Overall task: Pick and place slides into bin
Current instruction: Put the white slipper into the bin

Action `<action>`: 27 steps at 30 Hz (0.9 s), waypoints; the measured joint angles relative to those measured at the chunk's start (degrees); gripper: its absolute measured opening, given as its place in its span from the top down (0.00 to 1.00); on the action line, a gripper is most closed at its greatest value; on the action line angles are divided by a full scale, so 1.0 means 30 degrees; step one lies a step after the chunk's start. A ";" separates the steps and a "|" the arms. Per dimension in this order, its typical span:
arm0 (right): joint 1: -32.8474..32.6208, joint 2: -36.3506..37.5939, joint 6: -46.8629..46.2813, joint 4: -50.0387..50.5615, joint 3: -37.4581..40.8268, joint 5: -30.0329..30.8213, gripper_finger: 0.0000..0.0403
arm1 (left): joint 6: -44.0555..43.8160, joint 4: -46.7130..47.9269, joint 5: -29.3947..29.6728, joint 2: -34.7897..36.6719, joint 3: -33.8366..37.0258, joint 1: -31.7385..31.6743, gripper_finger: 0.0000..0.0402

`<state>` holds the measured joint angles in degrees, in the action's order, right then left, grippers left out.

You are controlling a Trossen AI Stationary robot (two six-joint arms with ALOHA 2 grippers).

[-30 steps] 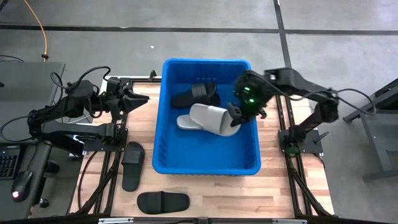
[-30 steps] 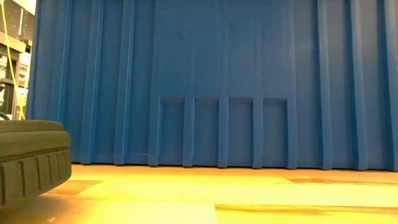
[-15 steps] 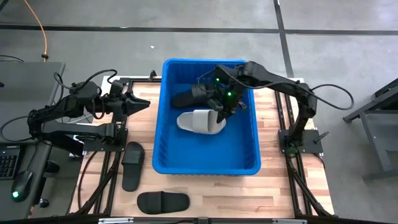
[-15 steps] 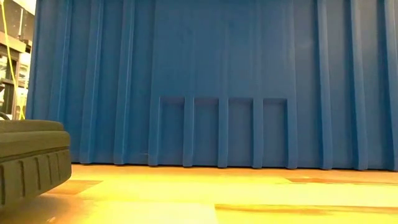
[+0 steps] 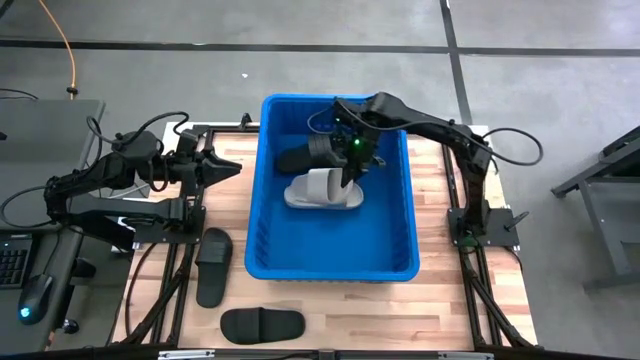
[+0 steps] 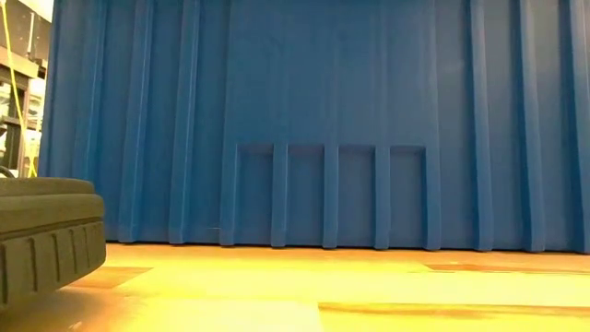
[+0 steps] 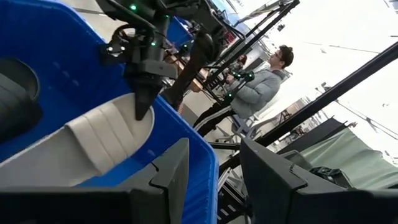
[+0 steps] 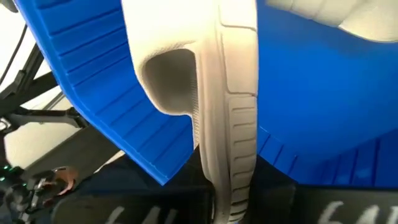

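The blue bin (image 5: pixel 265 255) stands in the middle of the table. A black slide (image 5: pixel 315 153) lies in the bin's far part, and a light grey slide (image 5: pixel 318 190) is just nearer than it. My right gripper (image 5: pixel 349 178) reaches down into the bin and is shut on the grey slide (image 8: pixel 186 68). My left gripper (image 5: pixel 232 166) waits open and empty left of the bin. Two more black slides lie on the table near the front left, one (image 5: pixel 212 265) by the bin's left wall and one (image 5: pixel 262 323) at the front edge. My right gripper pinches the grey slide's sole by its side edge (image 8: pixel 235 186) between its two fingers, beside the strap (image 7: pixel 109 134). The fingers (image 7: pixel 143 102) come from above, pointing down into the bin. The slide lies low in the bin; whether it rests on the floor I cannot tell.
The bin's front wall (image 6: pixel 323 120) fills the low view, with a black slide's sole (image 6: pixel 46 235) at its left. A person (image 7: pixel 261 87) stands in the room beyond the table. Bare wooden tabletop (image 5: pixel 440 300) shows at the front right.
My right gripper has swung from the bin's right wall toward the table's left edge and gone down into the bin, staying shut on the grey slide. The slide has gone with it and now sits lower, next to the black slide.
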<state>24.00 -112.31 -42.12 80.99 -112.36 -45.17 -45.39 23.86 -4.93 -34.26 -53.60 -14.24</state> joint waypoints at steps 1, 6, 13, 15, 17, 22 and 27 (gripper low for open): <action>0.0042 -0.0091 0.0136 0.0006 0.0000 -0.0240 1.00 | 0.0007 0.0044 0.0001 0.0000 0.0000 0.0000 0.67; 0.0046 -0.0527 0.0659 -0.0466 0.0000 -0.1393 1.00 | 0.0132 0.0115 -0.0057 0.0000 0.0000 0.0000 0.67; 0.0262 -0.1119 0.0751 -0.0365 0.0000 -0.0863 1.00 | 0.0189 0.0101 -0.0041 -0.0291 0.0000 0.0000 0.67; 0.0412 -0.1237 0.0784 -0.0265 0.0000 -0.0346 1.00 | 0.0185 0.0115 -0.0057 -0.0310 0.0000 0.0000 0.67; 0.0594 -0.1355 0.0907 -0.0127 0.0000 -0.0018 1.00 | 0.0182 0.0103 -0.0057 -0.0460 0.0000 0.0000 0.67; 0.1008 -0.1647 0.0711 -0.0048 -0.0007 0.0200 1.00 | 0.0124 0.0127 -0.0210 -0.0544 0.0000 0.0000 0.67; 0.1131 -0.1836 0.1262 -0.0437 -0.0007 -0.0493 1.00 | 0.0192 0.0372 -0.0210 -0.0627 0.0000 0.0000 0.67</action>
<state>27.40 -117.82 -38.33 79.68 -112.38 -46.65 -44.81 24.98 -5.56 -36.14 -53.60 -14.24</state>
